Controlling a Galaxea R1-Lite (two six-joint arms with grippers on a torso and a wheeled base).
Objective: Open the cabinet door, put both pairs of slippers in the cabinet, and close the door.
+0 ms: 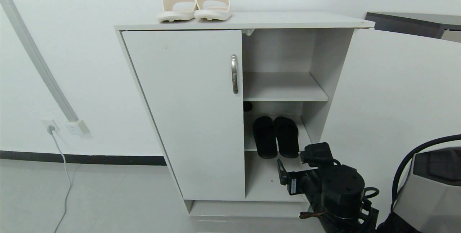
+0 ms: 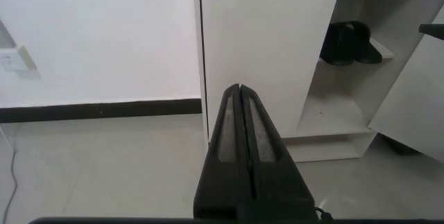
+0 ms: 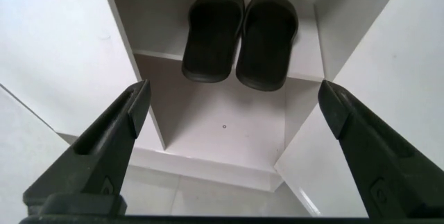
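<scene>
A white cabinet stands with its right door swung open and its left door shut. A black pair of slippers lies side by side on the middle shelf. A cream pair of slippers rests on the cabinet's top. My right gripper hangs open and holds nothing, just in front of the lower compartment and below the black pair; its arm is at the cabinet's lower right. My left gripper is shut on nothing, low over the floor, pointing at the closed left door.
A wall socket with a cable running down to the floor sits left of the cabinet. A grey conduit slants along the wall. The upper shelf and bottom compartment floor are bare. Tiled floor lies open to the left.
</scene>
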